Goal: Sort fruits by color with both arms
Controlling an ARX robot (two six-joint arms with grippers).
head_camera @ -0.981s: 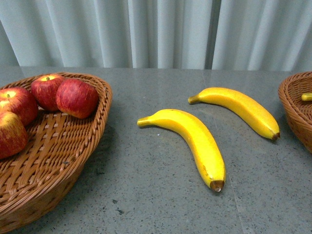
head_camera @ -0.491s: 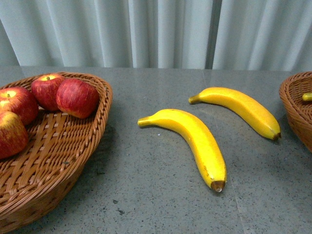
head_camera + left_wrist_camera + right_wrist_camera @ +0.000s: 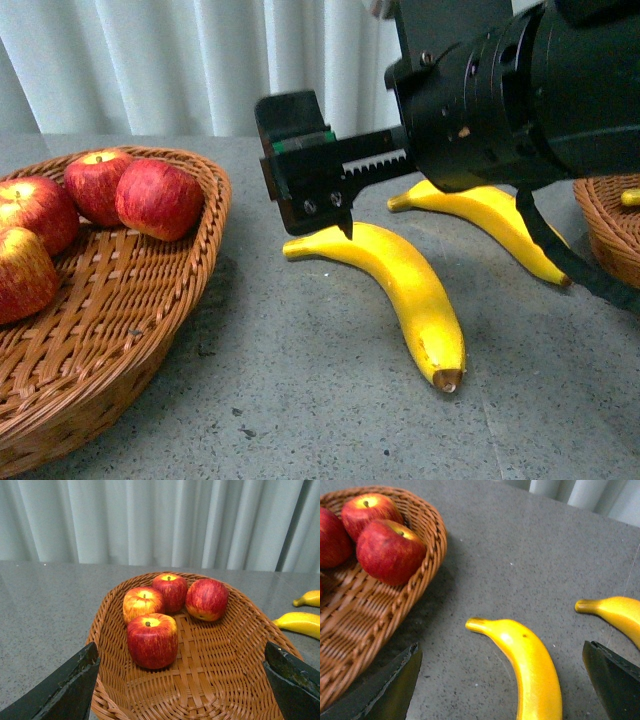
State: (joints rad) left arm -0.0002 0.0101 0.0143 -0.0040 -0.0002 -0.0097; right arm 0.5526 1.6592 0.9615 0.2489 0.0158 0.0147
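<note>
Since half a second ago our black blocky right arm (image 3: 500, 100) has swung into the front view from 2 o'clock, where we saw only fruit before; the fruit itself has not shifted. Our right fingers (image 3: 300, 165) hang over the stem end of the long curved yellow near banana (image 3: 405, 280), which lies on the grey speckled counter (image 3: 300, 400) at the middle; we cannot tell whether they touch it. The right wrist view shows these fingers (image 3: 390, 690) spread wide and holding nothing. At 1 o'clock from that fruit lies the second yellow far banana (image 3: 500, 230), apart from it and partly hidden behind the arm. At 9 o'clock stands the brown woven wicker basket (image 3: 215, 200) with four red apples streaked yellow (image 3: 152, 640) inside. At 3 o'clock we see the rim of another brown wicker basket (image 3: 605, 225), with a yellow banana tip (image 3: 630, 197) inside. Our left fingers (image 3: 65, 690) also stand wide apart and empty, facing the apple basket from its near side.
</note>
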